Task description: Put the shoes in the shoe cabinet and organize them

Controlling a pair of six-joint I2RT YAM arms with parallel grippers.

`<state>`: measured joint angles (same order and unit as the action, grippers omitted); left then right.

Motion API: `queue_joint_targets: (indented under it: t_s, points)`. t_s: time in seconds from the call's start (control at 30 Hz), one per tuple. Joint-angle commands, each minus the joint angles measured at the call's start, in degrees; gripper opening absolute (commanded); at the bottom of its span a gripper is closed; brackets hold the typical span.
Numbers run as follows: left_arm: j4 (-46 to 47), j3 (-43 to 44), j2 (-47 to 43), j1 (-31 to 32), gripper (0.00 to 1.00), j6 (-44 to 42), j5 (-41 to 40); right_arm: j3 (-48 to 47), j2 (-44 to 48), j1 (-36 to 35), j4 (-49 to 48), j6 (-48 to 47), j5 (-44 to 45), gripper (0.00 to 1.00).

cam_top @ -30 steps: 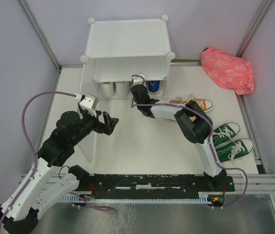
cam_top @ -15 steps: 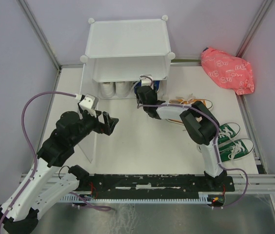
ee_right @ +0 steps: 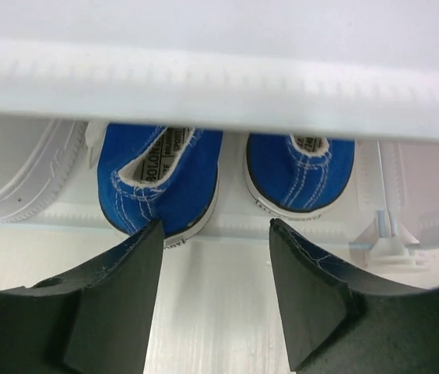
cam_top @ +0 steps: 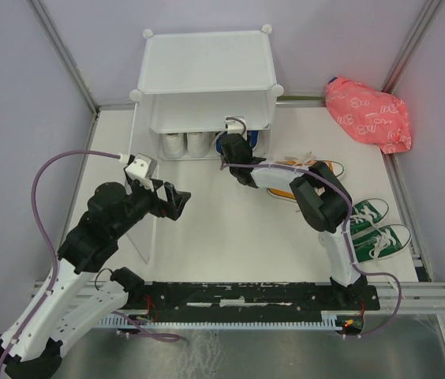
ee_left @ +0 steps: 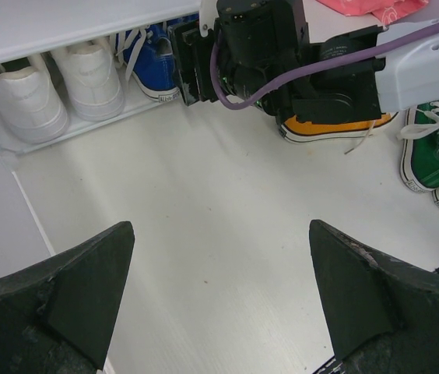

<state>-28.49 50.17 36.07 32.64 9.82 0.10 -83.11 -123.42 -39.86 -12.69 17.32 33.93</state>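
Blue shoes (ee_right: 161, 179) side by side in lower bay of shoe cabinet (ee_right: 204, 78), long axes front-to-back, heels out, toes inward; inner label print unreadable; right gripper (ee_right: 214, 257) fingers parted, empty, just short of heels; left gripper (ee_left: 221, 234) wide apart, empty.

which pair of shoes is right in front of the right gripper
The blue pair, in the cabinet beside the white pair; the right gripper faces their heels. The orange pair and green pair lie out on the table.
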Motion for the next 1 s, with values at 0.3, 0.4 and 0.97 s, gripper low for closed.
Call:
queue_joint_targets:
  t_s: [0.3, 0.4, 0.97]
  points:
    - [0.92, 0.54, 0.19, -0.12, 0.99, 0.55, -0.23, -8.35, -5.03, 2.01, 0.98, 2.72, 3.11, 0.63]
    - [0.90, 0.46, 0.21, -0.12, 0.99, 0.51, -0.14, -6.58, -3.70, 2.09, 1.51, 3.20, 1.58, 0.64]
    - [1.85, 1.28, 0.95, -0.12, 0.99, 0.04, 0.83, 5.59, 23.59, -2.59, 44.71, 28.07, 5.71, 0.88]
